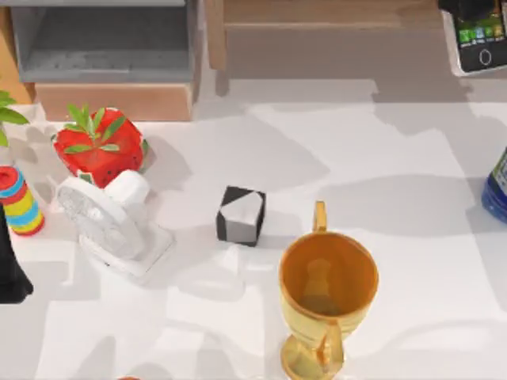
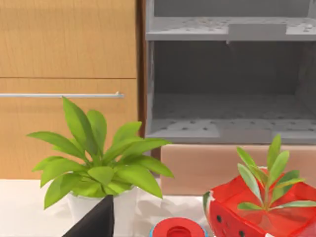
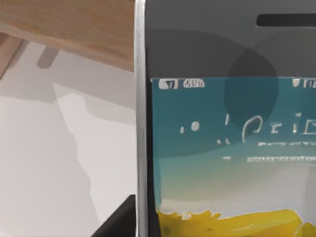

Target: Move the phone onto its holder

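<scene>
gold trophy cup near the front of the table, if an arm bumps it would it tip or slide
The gold trophy cup would probably tip rather than slide: its wide bowl sits on a narrower stem and foot, so it looks top-heavy. The glossy surface suggests a slippery grip. Its two thin handles could catch a passing gripper. If it fell, the round bowl would likely roll toward the black-and-white cube.

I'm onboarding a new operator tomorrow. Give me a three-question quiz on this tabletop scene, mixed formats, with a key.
1. True or false: the phone lies at the top view's far right corner.
2. Which stands closest to the white fan? A) gold trophy cup B) watermelon planter C) blue bottle
3. Fill in: the cube near the table's middle is black and ____.

Key: 1 true; 2 B; 3 white.
</scene>
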Motion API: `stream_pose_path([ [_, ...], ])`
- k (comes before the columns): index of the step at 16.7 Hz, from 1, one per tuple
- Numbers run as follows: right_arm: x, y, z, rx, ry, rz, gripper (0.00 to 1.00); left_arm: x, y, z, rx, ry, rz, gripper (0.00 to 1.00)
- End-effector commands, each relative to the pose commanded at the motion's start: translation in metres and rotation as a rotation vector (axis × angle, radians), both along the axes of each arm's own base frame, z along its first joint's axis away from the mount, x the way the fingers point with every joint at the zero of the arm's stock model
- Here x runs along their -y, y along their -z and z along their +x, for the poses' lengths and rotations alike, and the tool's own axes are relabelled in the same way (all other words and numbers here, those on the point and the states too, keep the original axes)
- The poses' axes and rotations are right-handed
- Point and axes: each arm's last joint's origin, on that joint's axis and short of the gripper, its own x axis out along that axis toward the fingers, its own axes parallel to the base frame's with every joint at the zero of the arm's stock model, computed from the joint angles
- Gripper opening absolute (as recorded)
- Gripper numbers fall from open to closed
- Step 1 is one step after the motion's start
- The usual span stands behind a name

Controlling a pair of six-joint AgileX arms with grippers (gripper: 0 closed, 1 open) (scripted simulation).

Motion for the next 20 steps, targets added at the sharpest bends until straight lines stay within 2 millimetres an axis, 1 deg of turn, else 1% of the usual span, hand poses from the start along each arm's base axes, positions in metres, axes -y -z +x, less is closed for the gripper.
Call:
stream_pose_path([
  [3,0.035,-0.04,-0.01,0.237,-0.062,-0.021,0.0,0.0,0.0,0.0,0.0,0.0,0.0,1.0],
  [5,0.066,-0.056,-0.02,0.364,-0.067,-0.062,0.0,0.0,0.0,0.0,0.0,0.0,0.0,1.0],
  [7,0.101,-0.064,-0.03,0.452,-0.048,-0.11,0.0,0.0,0.0,0.0,0.0,0.0,0.0,1.0],
  [9,0.131,-0.063,-0.037,0.498,-0.03,-0.137,0.0,0.0,0.0,0.0,0.0,0.0,0.0,1.0],
  [11,0.158,-0.051,-0.044,0.509,-0.02,-0.148,0.0,0.0,0.0,0.0,0.0,0.0,0.0,1.0],
  [13,0.191,-0.028,-0.058,0.494,0.009,-0.154,0.0,0.0,0.0,0.0,0.0,0.0,0.0,1.0],
  [15,0.23,0.004,-0.084,0.459,0.074,-0.143,0.0,0.0,0.0,0.0,0.0,0.0,0.0,1.0],
  [17,0.263,0.038,-0.117,0.42,0.148,-0.113,0.0,0.0,0.0,0.0,0.0,0.0,0.0,1.0],
  [18,0.275,0.054,-0.133,0.404,0.178,-0.093,0.0,0.0,0.0,0.0,0.0,0.0,0.0,1.0],
  [20,0.289,0.08,-0.159,0.385,0.219,-0.059,0.0,0.0,0.0,0.0,0.0,0.0,0.0,1.0],
])
